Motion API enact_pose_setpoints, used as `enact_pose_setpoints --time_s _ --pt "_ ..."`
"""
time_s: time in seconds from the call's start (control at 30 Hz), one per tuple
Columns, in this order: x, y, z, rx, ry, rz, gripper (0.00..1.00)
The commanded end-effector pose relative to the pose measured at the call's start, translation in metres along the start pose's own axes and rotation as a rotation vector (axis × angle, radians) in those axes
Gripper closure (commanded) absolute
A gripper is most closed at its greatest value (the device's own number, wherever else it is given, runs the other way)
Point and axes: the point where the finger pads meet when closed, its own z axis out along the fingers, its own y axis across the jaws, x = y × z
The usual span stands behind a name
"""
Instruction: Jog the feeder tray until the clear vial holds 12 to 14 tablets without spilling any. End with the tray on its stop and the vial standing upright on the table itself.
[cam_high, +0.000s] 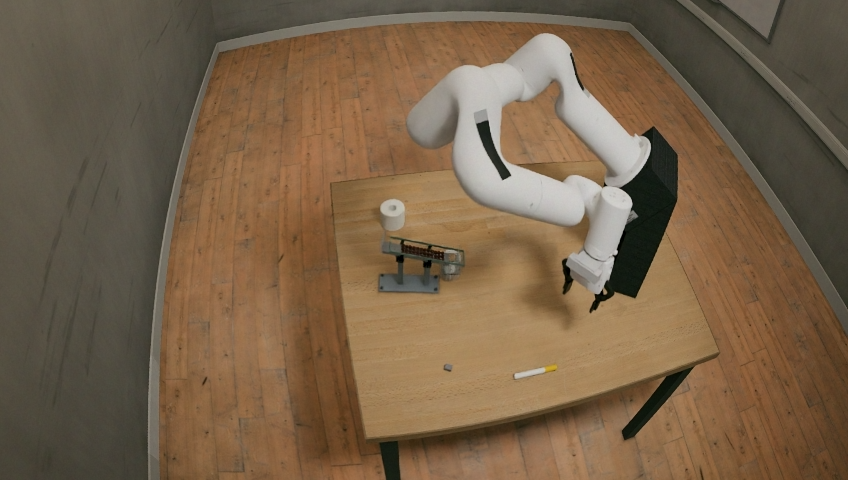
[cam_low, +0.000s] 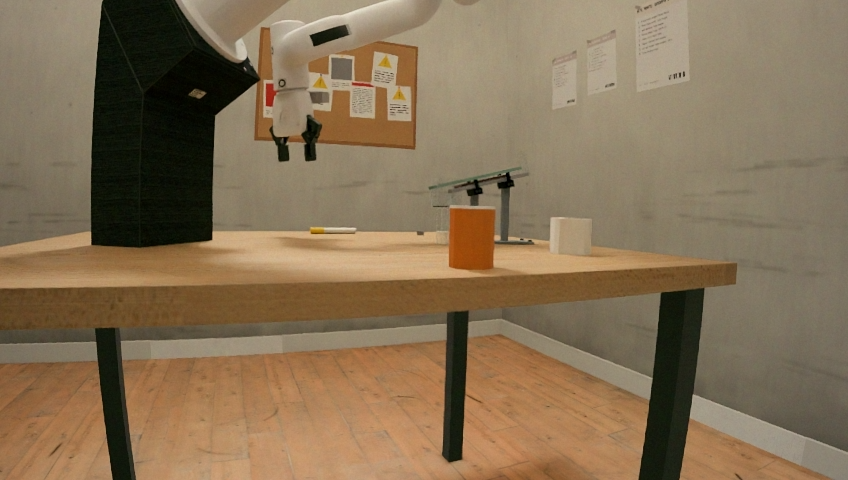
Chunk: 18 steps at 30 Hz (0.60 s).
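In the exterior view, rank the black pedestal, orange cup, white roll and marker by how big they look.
1. Black pedestal, by far.
2. Orange cup.
3. White roll; it stands farther back than the cup, so true sizes are unsure.
4. Marker, farthest away.

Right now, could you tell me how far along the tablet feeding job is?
Barely begun. Tablets line the feeder tray, and the clear vial stands upright on a small block under its lower end; its contents are too small to judge. The gripper hangs apart, fingers open, holding nothing. All jogging remains.
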Motion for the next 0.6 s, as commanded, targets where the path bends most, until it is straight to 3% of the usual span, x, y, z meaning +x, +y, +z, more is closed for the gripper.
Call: enact_pose_setpoints --time_s 0.0,0.53,0.57 --pt "0.0003 -0.0002 -0.0002 0.000 0.001 0.000 0.00" --pt "0.0003 -0.0002 -0.0002 0.000 0.001 0.000 0.00" --pt "0.0003 -0.0001 -0.0002 0.000 0.001 0.000 1.00"
